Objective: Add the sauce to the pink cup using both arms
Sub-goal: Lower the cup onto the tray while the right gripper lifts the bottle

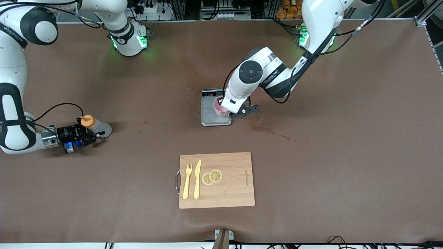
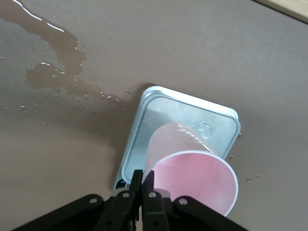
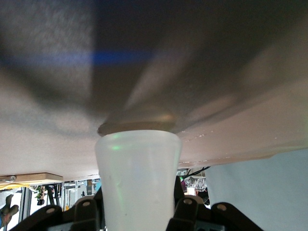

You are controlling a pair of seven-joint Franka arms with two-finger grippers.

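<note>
While both arms grip, sauce and cup sit well apart.
Right gripper [image 1: 90, 136] pinches the sauce [image 1: 97, 126] on the table; left gripper [image 2: 143, 185] pinches the cup's [image 2: 192, 175] rim over the scale [image 1: 209, 116].

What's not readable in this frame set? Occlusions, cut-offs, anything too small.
- Front view: left gripper and most of the pink cup, hidden under the left arm's wrist.
- Left wrist view: scale display out of frame.
- Right wrist view: sauce bottle is in the lower middle; its orange cap and nozzle are not visible.
- Front view: scale display and cutting board lettering too small to read.
</note>
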